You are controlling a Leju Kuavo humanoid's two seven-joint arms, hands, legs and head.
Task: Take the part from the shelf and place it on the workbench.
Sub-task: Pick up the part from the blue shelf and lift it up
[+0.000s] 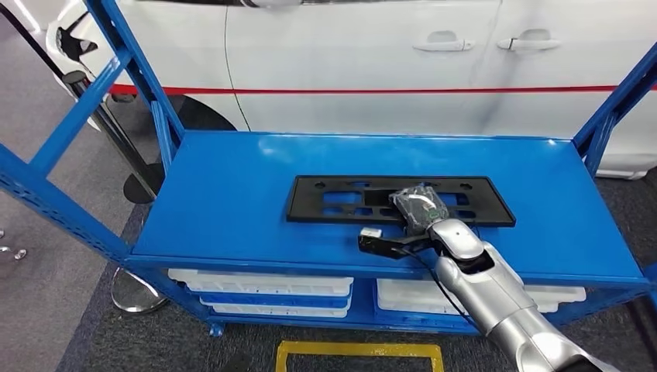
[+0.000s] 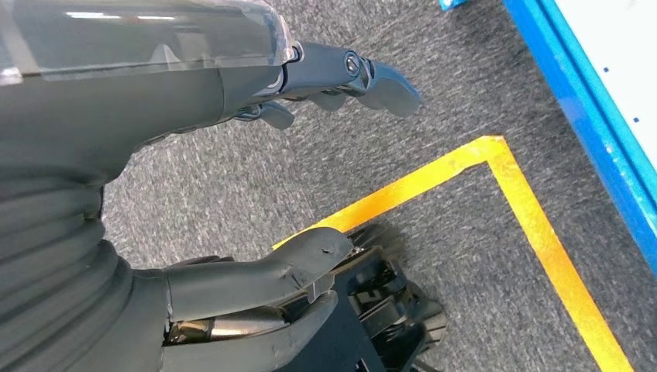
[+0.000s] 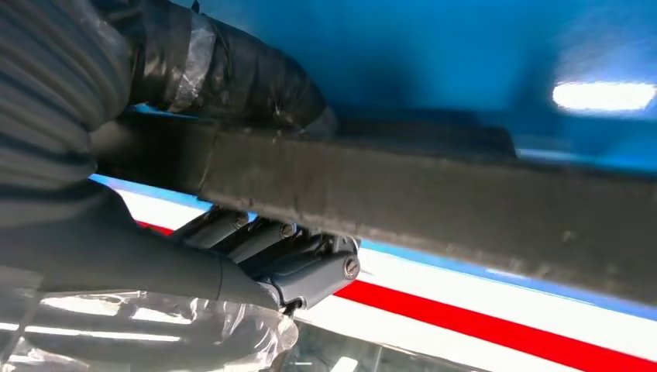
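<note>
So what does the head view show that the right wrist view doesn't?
Head view only: the whole flat black part lying on the blue shelf top, white trays on the level below, yellow floor tape, and the silver right arm.

Right wrist view only: a close look at the part's edge with the right hand's fingers curled over it and the thumb under it.

Both: the right hand on the part, the blue shelf, and the white car with its red stripe.

Car workshop or plant floor: white car body with red stripe [image 1: 434, 91] far, blue steel shelf rack [image 1: 232, 194] near, yellow floor tape [image 1: 360, 349], grey carpet [image 1: 46, 294].
</note>
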